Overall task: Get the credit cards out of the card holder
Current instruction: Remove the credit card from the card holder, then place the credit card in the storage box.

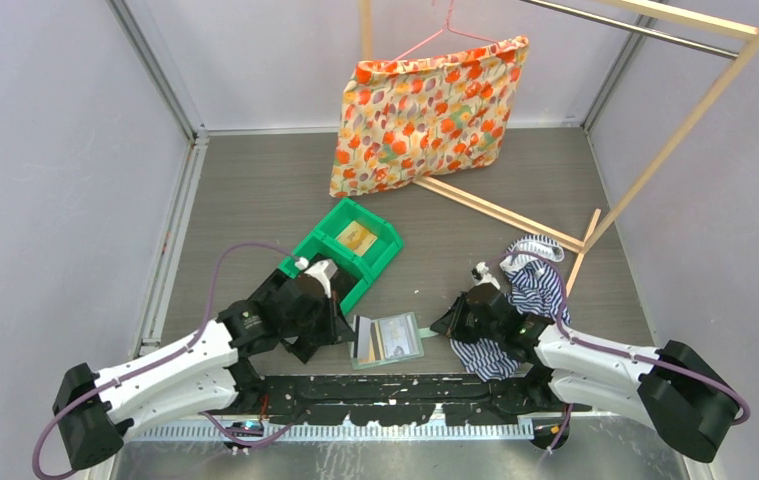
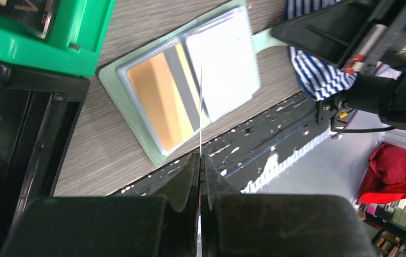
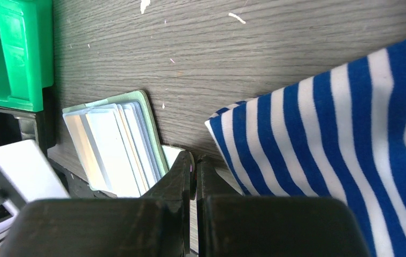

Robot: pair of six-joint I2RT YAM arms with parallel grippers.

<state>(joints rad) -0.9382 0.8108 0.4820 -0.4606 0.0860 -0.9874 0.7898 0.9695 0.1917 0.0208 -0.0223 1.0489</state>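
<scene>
The card holder (image 1: pixel 400 338) is laid open on the worktop (image 1: pixel 255 200), just in front of the green bin (image 1: pixel 375 262), with a tan-gold credit card (image 2: pixel 152 96) shown in its sleeves. A greyish-white credit card (image 2: pixel 200 101), seen edge-on, is pinched in the closed left pincer (image 2: pixel 200 160). The holder's snap tab (image 3: pixel 173 152) is clamped by the closed right pincer (image 3: pixel 194 163).

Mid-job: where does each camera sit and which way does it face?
Top external: above and behind, facing down at the table; left arm and right arm show.
Left wrist: on the left arm, facing the card holder; left tool shows, pinching a credit card.
Right wrist: on the right arm, facing the striped cloth; right tool shows.
Shared: both wrists see the card holder.
</scene>
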